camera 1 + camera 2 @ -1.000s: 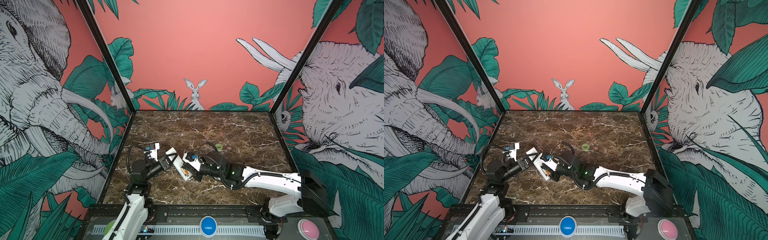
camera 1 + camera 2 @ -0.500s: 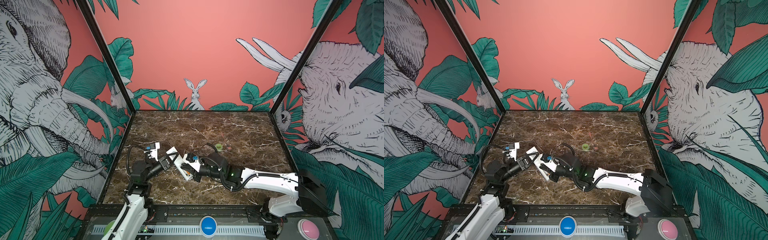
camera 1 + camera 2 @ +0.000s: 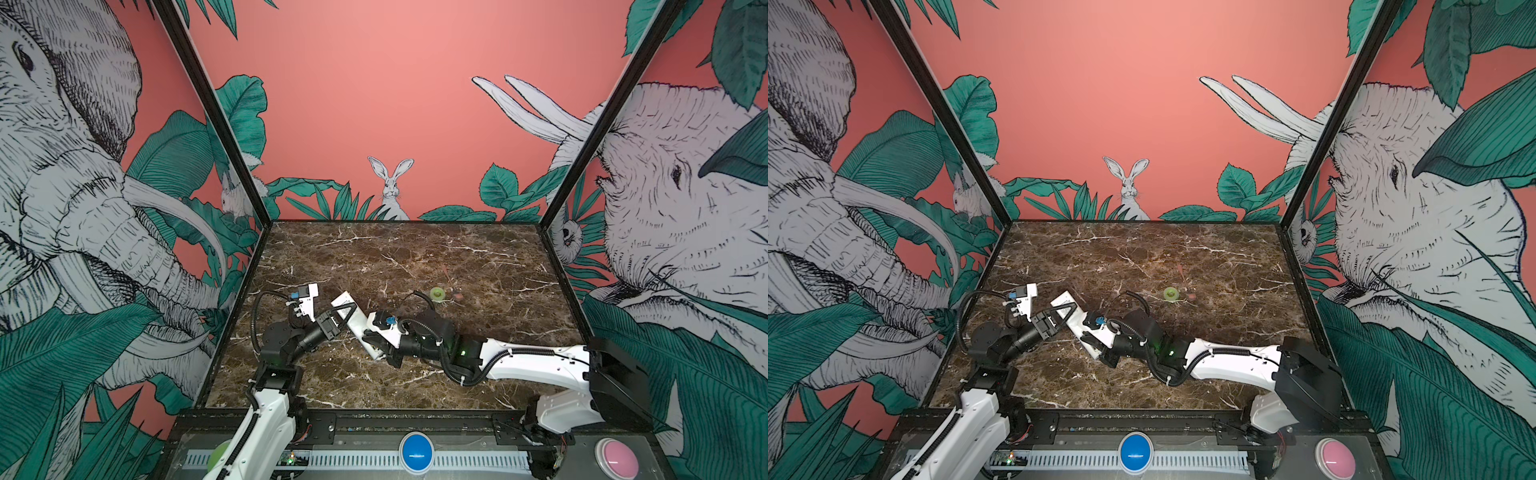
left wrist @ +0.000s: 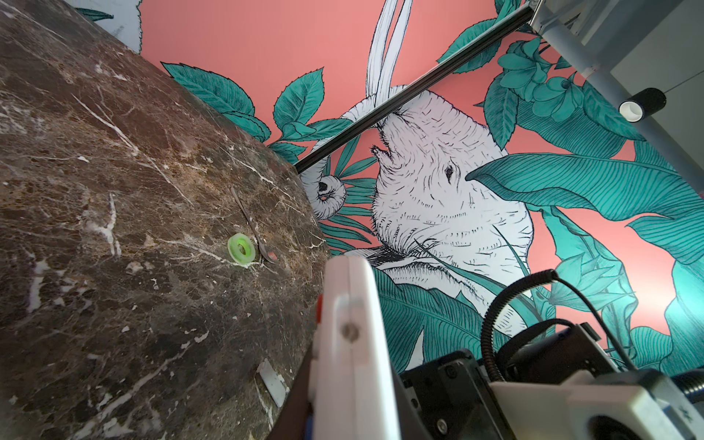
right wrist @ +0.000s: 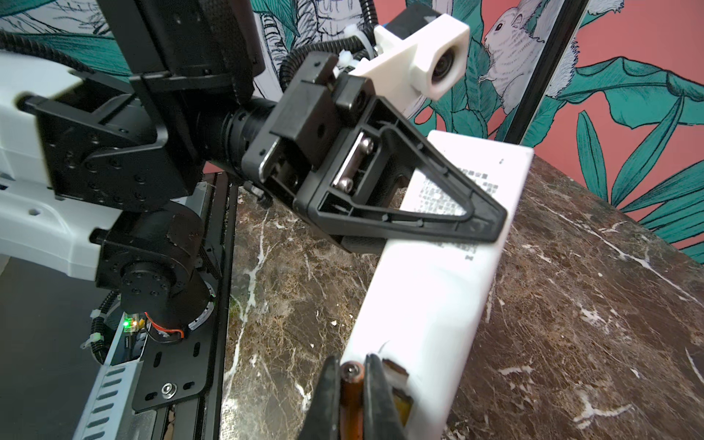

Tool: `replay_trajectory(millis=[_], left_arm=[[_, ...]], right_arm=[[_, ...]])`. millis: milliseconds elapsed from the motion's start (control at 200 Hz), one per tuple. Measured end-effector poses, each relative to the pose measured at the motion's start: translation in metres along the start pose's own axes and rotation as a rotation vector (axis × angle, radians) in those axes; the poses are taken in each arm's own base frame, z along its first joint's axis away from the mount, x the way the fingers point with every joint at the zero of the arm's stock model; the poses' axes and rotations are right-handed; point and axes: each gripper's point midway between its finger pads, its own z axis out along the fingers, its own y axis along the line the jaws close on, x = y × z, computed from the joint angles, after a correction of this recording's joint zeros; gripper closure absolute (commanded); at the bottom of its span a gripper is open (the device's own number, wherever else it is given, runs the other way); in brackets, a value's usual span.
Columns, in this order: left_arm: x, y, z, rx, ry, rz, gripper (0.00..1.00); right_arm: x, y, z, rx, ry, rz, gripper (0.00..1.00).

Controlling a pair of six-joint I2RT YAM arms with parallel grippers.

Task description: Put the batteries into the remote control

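My left gripper (image 3: pixel 345 309) (image 3: pixel 1065 309) is shut on the white remote control (image 3: pixel 353 318) (image 3: pixel 1074 318) and holds it tilted above the table's left front. Its plain back with printed text faces the right wrist camera (image 5: pixel 438 285). One black left finger (image 5: pixel 476 224) lies across that back. My right gripper (image 3: pixel 372 343) (image 5: pixel 352 365) is shut on an orange battery (image 5: pixel 352 400). The battery's pale end sits beside the open compartment (image 5: pixel 396 381) at the remote's near end. An amber patch shows inside the compartment. In the left wrist view the remote (image 4: pixel 350 343) fills my left gripper (image 4: pixel 350 411).
A green ring-shaped roll (image 3: pixel 437 294) (image 3: pixel 1171 294) (image 4: pixel 241 249) lies mid-table with a thin spoon-like thing (image 4: pixel 251 224) beside it. A small flat white piece (image 4: pixel 272 383) lies on the marble near the remote. Walls enclose the table (image 3: pixel 415 257) on three sides.
The right forearm has shifted very slightly. The remote and both grips look the same.
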Motion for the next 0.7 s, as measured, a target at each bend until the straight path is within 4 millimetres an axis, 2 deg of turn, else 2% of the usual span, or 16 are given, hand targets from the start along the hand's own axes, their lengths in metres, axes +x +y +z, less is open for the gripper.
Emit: replay_trajectory(millis=[700], left_arm=[[-0.0068,-0.0055,-0.0002,0.016,-0.032,0.008,1.00]], right_arm=[[-0.0031,-0.0052,-0.0019,0.036,-0.054,-0.008,1.00]])
